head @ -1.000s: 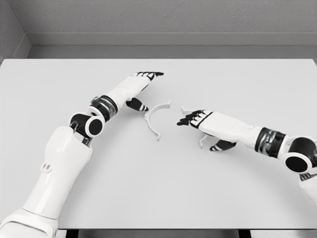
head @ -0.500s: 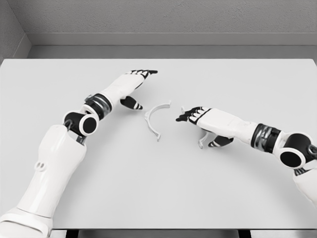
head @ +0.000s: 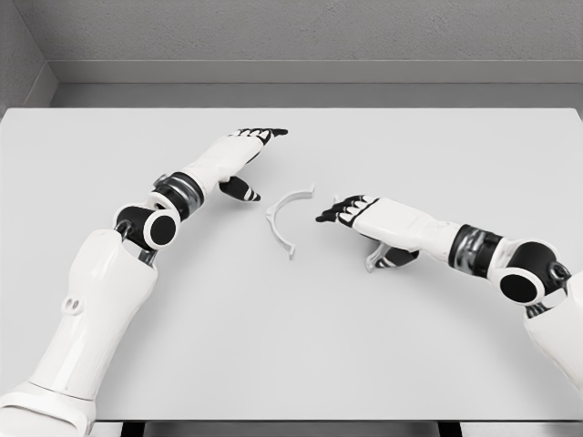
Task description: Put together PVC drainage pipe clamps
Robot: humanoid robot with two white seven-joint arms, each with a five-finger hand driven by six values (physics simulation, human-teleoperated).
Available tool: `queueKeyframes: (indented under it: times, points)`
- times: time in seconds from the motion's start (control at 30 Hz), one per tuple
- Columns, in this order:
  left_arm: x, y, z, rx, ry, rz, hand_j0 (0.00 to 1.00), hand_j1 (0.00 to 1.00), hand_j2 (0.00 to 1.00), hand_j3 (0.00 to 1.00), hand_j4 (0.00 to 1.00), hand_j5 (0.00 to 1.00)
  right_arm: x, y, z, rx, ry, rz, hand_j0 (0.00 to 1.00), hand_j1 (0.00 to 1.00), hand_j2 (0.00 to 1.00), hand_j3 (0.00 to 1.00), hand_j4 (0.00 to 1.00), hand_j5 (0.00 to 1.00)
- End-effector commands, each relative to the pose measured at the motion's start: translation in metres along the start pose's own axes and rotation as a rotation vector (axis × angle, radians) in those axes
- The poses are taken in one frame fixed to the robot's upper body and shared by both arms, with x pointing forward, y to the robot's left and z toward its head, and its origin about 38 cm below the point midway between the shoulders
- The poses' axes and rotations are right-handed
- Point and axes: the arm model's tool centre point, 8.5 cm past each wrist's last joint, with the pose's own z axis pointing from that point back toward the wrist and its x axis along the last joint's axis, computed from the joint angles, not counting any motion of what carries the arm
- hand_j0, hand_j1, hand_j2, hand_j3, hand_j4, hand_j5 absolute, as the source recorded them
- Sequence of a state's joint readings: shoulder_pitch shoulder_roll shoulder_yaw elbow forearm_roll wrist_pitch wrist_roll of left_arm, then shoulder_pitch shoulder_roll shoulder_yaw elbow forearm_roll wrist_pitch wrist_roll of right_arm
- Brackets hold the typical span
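Lying mid-table, clamp half between both hands.

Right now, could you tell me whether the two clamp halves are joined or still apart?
Apart. The left clamp half lies alone on the table; the other half sits mostly hidden under the right hand.

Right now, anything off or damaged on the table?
Nothing stands out. One clamp half lies intact between the hands; the second clamp half is mostly hidden under the right hand. Left hand holds nothing.
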State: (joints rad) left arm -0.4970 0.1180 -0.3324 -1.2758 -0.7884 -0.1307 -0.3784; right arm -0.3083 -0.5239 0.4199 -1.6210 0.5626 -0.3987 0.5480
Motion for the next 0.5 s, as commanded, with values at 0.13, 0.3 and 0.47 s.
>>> queueKeyframes:
  times: [0.13, 0.3, 0.47]
  points:
    - [0.0002, 0.0009, 0.0002, 0.004, -0.001, 0.003, 1.0, 1.0, 1.0, 1.0, 1.0, 1.0, 0.0038, -0.0013, -0.0048, -0.011, -0.01, -0.007, 1.0, 1.0, 1.0, 1.0, 1.0, 1.0]
    - [-0.0003, 0.0005, 0.0001, 0.002, 0.001, 0.004, 1.0, 1.0, 1.0, 1.0, 1.0, 1.0, 0.0043, -0.0027, -0.0045, -0.013, -0.013, -0.004, 1.0, 1.0, 1.0, 1.0, 1.0, 1.0]
    - [0.0002, 0.0009, 0.0002, 0.004, -0.001, 0.003, 1.0, 1.0, 1.0, 1.0, 1.0, 1.0, 0.0045, -0.0034, -0.0049, -0.015, -0.013, -0.004, 1.0, 1.0, 1.0, 1.0, 1.0, 1.0]
